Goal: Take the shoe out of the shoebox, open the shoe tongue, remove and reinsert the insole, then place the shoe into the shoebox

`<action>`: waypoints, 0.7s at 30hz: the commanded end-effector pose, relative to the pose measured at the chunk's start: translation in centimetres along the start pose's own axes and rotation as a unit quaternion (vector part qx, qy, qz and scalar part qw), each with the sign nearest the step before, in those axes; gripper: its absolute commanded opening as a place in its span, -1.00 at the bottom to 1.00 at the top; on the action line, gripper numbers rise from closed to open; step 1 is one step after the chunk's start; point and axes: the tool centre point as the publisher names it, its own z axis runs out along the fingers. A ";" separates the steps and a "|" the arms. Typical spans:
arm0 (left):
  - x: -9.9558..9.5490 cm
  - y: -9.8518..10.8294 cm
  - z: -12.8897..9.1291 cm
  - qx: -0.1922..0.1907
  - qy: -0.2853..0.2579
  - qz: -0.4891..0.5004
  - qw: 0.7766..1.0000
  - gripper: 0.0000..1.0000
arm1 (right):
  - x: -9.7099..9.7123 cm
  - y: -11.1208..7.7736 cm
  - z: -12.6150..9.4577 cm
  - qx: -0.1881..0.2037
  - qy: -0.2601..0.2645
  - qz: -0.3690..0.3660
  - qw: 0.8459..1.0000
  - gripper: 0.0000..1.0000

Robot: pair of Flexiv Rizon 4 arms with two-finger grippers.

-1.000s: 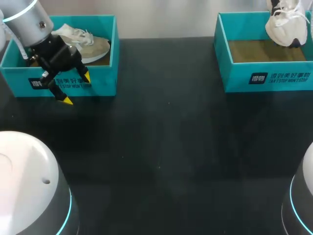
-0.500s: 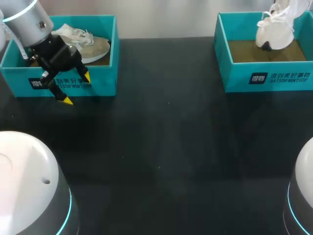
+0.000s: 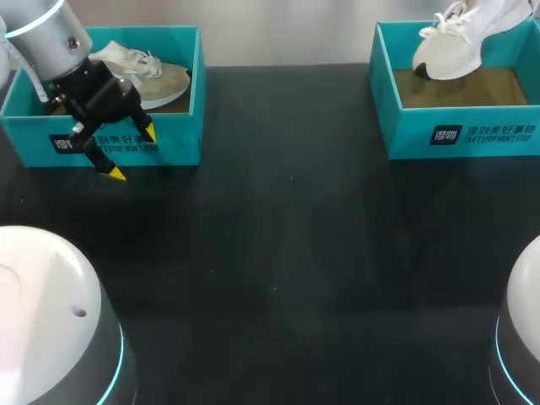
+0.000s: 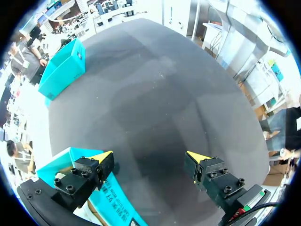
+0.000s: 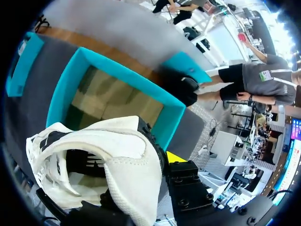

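Note:
A white shoe [image 3: 451,44] hangs tilted over the right teal shoebox [image 3: 460,131], toe toward the left. My right gripper [image 5: 155,162] is shut on its heel end. The wrist view shows the shoe [image 5: 108,165] lifted above the box's brown floor [image 5: 113,101], with one yellow fingertip beside it and the other hidden. My left gripper [image 3: 131,153] stands open at the front wall of the left teal shoebox [image 3: 181,139], which holds a beige and white shoe [image 3: 152,74]. Nothing lies between the left gripper's fingers [image 4: 151,157]; one finger is at that box's wall [image 4: 113,200].
The black table [image 3: 278,270] spreads between and in front of the two boxes. My arms' white round bases rise at the near left [image 3: 51,321] and near right [image 3: 523,337]. The right shoebox [image 4: 63,70] shows far to the right of the left gripper.
The white shoe has swung left over the right shoebox, its toe now pointing left instead of down. The left arm has not moved.

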 end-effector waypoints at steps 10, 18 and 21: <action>0.0 0.0 0.0 -0.001 0.001 0.000 1.000 1.00 | -2.3 -6.4 1.1 0.017 0.006 0.280 0.960 -1.00; 0.0 0.0 0.0 -0.001 0.001 0.000 1.000 1.00 | -1.8 -6.6 1.1 0.019 0.006 0.291 0.956 -1.00; 0.0 0.0 0.0 -0.001 0.001 0.000 1.000 1.00 | -1.8 -6.6 1.1 0.019 0.006 0.291 0.956 -1.00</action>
